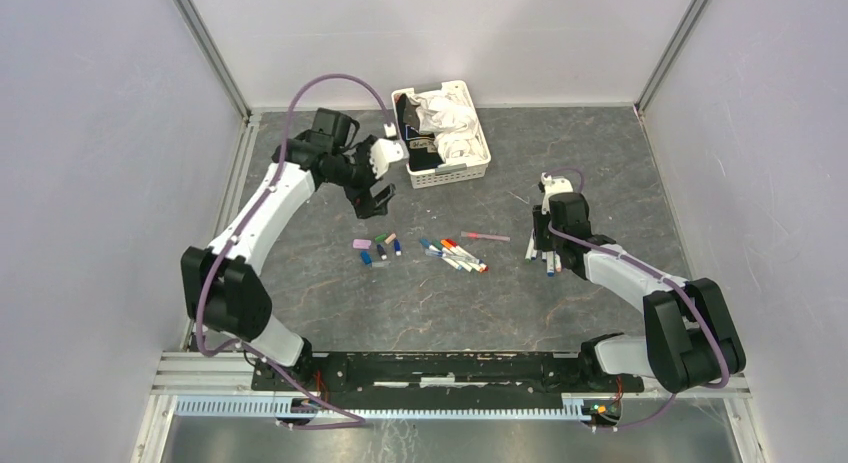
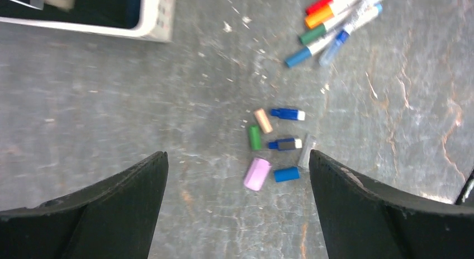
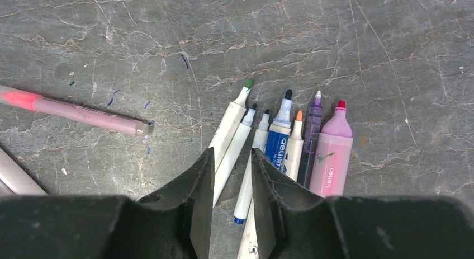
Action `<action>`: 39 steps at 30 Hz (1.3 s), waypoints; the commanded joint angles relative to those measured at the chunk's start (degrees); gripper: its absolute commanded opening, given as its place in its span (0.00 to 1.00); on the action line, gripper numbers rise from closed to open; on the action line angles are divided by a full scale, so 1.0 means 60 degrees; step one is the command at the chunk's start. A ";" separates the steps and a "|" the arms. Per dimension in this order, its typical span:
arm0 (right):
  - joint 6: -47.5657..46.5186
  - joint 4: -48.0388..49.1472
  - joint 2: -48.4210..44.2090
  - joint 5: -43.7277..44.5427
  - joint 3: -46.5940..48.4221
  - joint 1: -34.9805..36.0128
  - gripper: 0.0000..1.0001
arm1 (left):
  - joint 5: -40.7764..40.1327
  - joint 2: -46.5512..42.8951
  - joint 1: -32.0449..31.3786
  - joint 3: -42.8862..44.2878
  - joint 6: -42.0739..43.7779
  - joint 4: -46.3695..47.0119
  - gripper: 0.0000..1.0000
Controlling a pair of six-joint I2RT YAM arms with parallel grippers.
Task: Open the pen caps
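Spread wide, the left gripper (image 2: 237, 154) hangs above loose pen caps (image 2: 274, 144); capped pens (image 2: 320, 17) lie ahead, rightward. Narrowly parted, empty, the right gripper (image 3: 232, 152) sits over uncapped pens (image 3: 290, 141) pointing away. Overhead, capped pens lie between both grippers.

Top external camera: mounted high, behind the arm bases (image 1: 290, 351), tilted down and forward; takes in the whole grey table (image 1: 600, 163) from far off, detail small. Left wrist camera: well above the table, facing almost straight down between the left fingers (image 2: 112, 208); sees the loose pen caps (image 2: 274, 144), a corner of the white basket (image 2: 156, 24), a bunch of capped pens (image 2: 324, 32). All three show in the top view too. Right wrist camera: low, very near the table, looking forward past the right fingers (image 3: 190, 208) onto a row of uncapped pens (image 3: 279, 141); top view has that row beside the right arm (image 1: 640, 278).
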 commanded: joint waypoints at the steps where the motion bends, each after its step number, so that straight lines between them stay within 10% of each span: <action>1: -0.0065 0.0322 -0.0177 0.0112 0.0117 -0.0039 0.34 | -0.0555 -0.0861 0.0088 0.1228 -0.1633 -0.0025 1.00; 6: -0.0438 0.0561 -0.0641 -0.0869 0.0357 0.0118 0.36 | -0.2230 -0.1586 0.0162 0.1062 -0.3291 0.1468 1.00; 21: -0.3450 -0.0373 0.1693 -0.4612 0.2352 0.3203 0.37 | -0.1082 -0.1164 0.0163 0.0693 -0.2432 0.0032 1.00; 39: -0.4000 -0.1187 0.3461 -0.4765 0.3337 0.3935 0.25 | -0.0832 -0.1031 0.0162 0.0775 -0.2017 -0.0546 0.96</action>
